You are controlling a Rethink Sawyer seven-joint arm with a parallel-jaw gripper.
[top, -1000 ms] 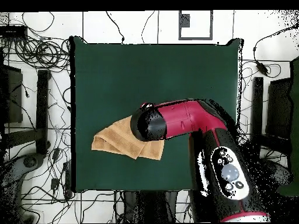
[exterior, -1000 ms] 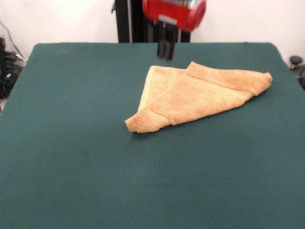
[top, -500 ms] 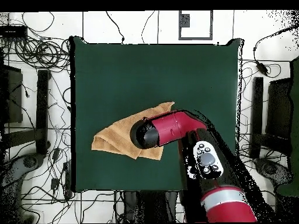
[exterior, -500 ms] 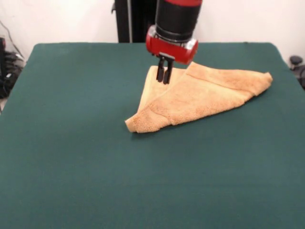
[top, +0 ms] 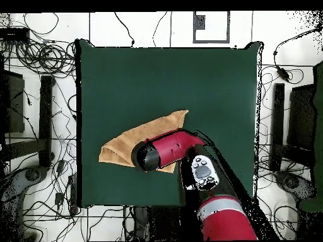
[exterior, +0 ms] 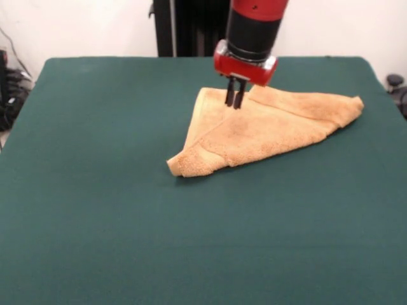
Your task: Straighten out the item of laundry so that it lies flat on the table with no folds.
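Observation:
The tan-orange towel [exterior: 261,130] lies folded into a rough triangle on the dark green table [exterior: 95,190], right of centre toward the far side. One flap is folded over the rest, with a corner pointing toward the front. My gripper [exterior: 234,104] hangs from the red and black arm, its two dark fingers close together, tips at the towel's upper fold near its far edge. In the overhead view the arm [top: 158,151] covers the middle of the towel [top: 117,146] and hides the gripper.
The robot's black pedestal [exterior: 184,28] stands behind the table's far edge. Cables and equipment [top: 38,63] lie on the floor around the table in the overhead view.
The arm has come down from the far edge, so the gripper tips now sit at the towel's upper fold. The towel has not moved.

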